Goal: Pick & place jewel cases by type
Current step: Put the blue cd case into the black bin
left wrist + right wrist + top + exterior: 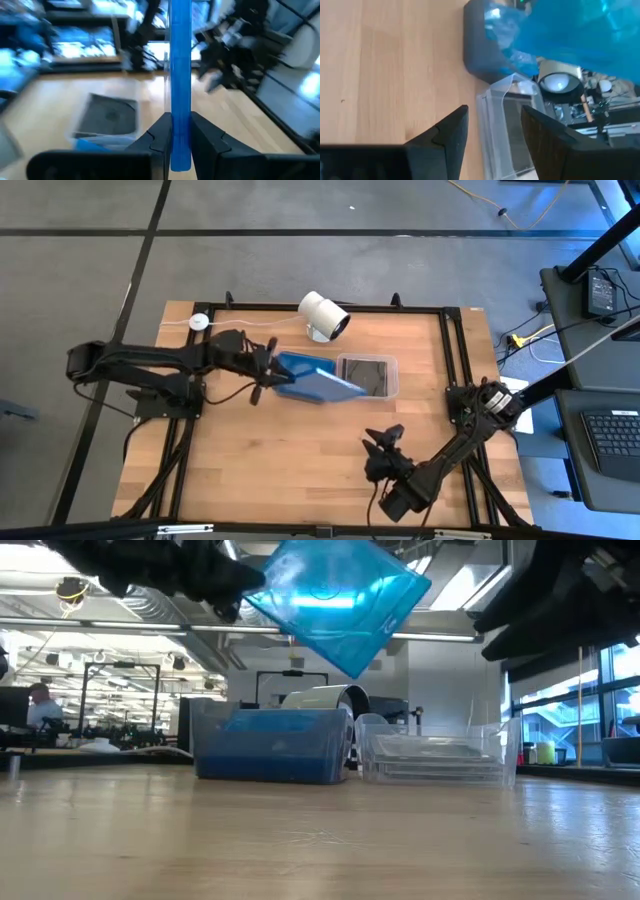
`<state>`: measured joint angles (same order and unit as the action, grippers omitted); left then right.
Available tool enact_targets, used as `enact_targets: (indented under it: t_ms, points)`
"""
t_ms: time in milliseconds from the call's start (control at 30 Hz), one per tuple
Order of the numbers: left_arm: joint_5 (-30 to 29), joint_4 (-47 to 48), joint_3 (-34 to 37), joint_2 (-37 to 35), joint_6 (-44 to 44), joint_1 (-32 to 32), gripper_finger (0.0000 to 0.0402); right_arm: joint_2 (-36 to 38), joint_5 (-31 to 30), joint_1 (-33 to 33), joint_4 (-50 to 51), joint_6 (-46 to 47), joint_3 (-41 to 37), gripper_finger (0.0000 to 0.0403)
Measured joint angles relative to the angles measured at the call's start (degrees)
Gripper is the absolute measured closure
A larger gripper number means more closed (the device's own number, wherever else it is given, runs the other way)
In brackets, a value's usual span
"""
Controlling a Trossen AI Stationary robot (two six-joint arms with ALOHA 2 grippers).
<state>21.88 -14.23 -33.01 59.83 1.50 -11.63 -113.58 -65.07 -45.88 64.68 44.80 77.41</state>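
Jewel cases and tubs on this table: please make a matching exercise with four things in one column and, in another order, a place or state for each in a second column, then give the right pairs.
Things
1. blue jewel case
2. clear tub
3. white lamp
4. right gripper

Places or states
A. stands on the table with dark cases inside
B. jaws open, empty, over bare wood on the near side of the tubs
C. held in the air, tilted, by the left gripper
D. sits at the table's far edge, beyond the tubs

Right pairs: 1-C, 2-A, 3-D, 4-B
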Motion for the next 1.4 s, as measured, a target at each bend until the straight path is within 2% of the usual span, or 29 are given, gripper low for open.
enact_targets:
  t_ms: [133,333,433,567,767,967,1067,1267,1400]
  points:
    - [-3.99,-11.91,6.55,-1.27,-2.75,-1.16,0.0354,0.0,2.7,0.3,-0.12,1.23,0.0,0.0218]
    - [-6.72,-42.04,24.03,-4.1,-12.71,-5.32,0.0352,0.0,4.12,0.27,-0.14,1.87,0.02,0.0218]
    - [-8.3,-50.68,30.12,-4.05,-16.51,-5.63,0.0353,0.0,3.81,0.27,-0.15,1.7,0.02,0.0218]
    - [-13.47,-50.47,32.54,-3.36,-17.91,-4.43,0.0351,0.0,3.38,0.85,-0.69,1.52,0.02,0.0218]
    - [-16.29,-50.6,30.65,-0.41,-17.96,-3.42,0.0349,0.0,3.18,2.38,-0.8,1.42,0.02,0.0218]
    - [-18.12,-50.82,29.93,4.78,-23.1,-3.4,0.0349,0.0,3.16,3.62,-0.82,1.35,0.04,0.0218]
    - [-21.12,-51.8,29.93,7.78,-25.43,-3.41,0.0349,0.0,3.14,3.75,-0.81,1.35,0.04,0.0218]
    - [-20.78,-57.45,29.93,13.43,-27.95,-2.89,0.0348,0.0,3.18,3.73,-0.8,1.18,0.04,0.0218]
    - [-20.64,-57.86,29.89,16.67,-29.5,-1.56,0.0348,0.0,3.23,3.73,-0.78,1.13,0.04,0.0218]
